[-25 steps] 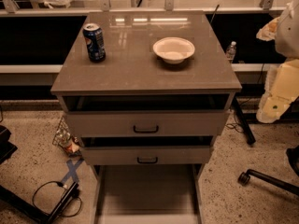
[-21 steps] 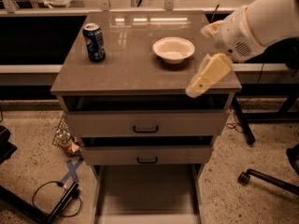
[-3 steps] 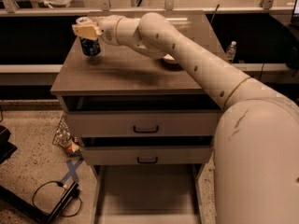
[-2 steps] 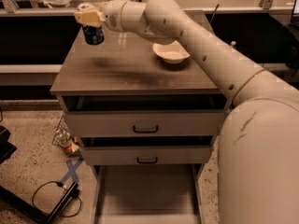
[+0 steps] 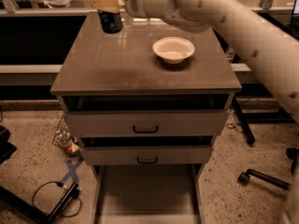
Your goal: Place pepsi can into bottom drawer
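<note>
The pepsi can is a dark-blue can held up off the cabinet top near its back left. My gripper is shut on the can's top, its tan fingers clamped around the upper body. My white arm reaches in from the right across the top of the view. The bottom drawer is pulled out far at the foot of the cabinet, showing a flat pale floor and thin side walls.
A white bowl stands on the brown cabinet top. Two upper drawers with black handles are slightly open. Cables and blue tape lie on the floor at the left; a chair base stands at the right.
My gripper has lifted the pepsi can off the cabinet top and carried it up and to the right. The bowl and drawers have not moved.
</note>
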`<action>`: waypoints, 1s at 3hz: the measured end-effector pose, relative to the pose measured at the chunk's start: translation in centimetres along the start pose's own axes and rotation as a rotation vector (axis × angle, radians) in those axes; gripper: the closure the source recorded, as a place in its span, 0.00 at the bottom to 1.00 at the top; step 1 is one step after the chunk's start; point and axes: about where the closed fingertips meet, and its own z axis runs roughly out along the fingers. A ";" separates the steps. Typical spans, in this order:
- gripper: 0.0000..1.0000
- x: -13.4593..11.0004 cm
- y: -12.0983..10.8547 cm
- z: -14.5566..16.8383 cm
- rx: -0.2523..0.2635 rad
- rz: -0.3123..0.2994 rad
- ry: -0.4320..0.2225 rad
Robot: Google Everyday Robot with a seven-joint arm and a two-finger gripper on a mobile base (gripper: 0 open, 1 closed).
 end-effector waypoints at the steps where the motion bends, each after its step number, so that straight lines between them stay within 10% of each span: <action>1: 1.00 1.2 2.4 -5.2 0.034 0.006 0.025; 3: 1.00 8.5 10.0 -13.9 0.060 0.074 0.118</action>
